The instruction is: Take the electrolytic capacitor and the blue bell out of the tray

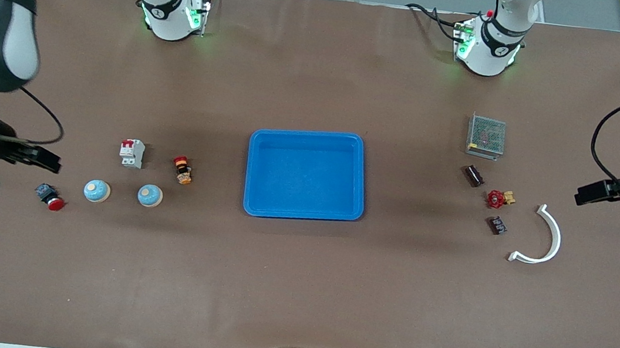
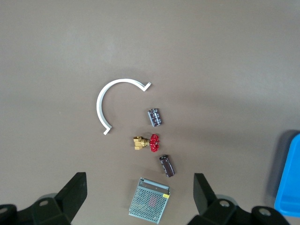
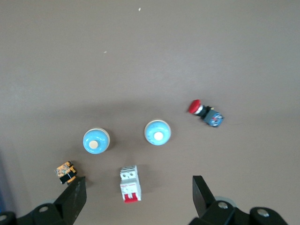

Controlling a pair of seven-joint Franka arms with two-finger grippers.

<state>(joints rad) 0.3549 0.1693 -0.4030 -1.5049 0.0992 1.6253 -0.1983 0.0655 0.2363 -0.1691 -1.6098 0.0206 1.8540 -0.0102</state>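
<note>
You are looking at a tray (image 1: 311, 134) with nothing in it: it sits in the middle of the front view, bare blue floor and rim. Judging from that, the removal step looks finished rather than under way.

The two blue bells (image 1: 97, 190) (image 1: 150, 196) stand side by side on the table in the lower half of the frame, toward the right arm's end and well apart from the tray. The two dark electrolytic capacitors (image 1: 473, 176) (image 1: 497, 225) lie toward the left arm's end, with a red-handled valve (image 1: 498, 199) between them. You cannot tell which one of each pair the task means.

Your right gripper (image 1: 51, 161) hangs over the table beside the bells and near a red push button (image 1: 50, 198), fingers spread wide and holding nothing. Your left gripper (image 1: 579, 196) hovers at the frame's edge over the table beside a white curved piece (image 1: 544, 241), fingers likewise spread and empty.

So the next move probably calls for no grasp at all. Check that the tray really is bare, then keep both arms clear of the parts on the table.
</note>
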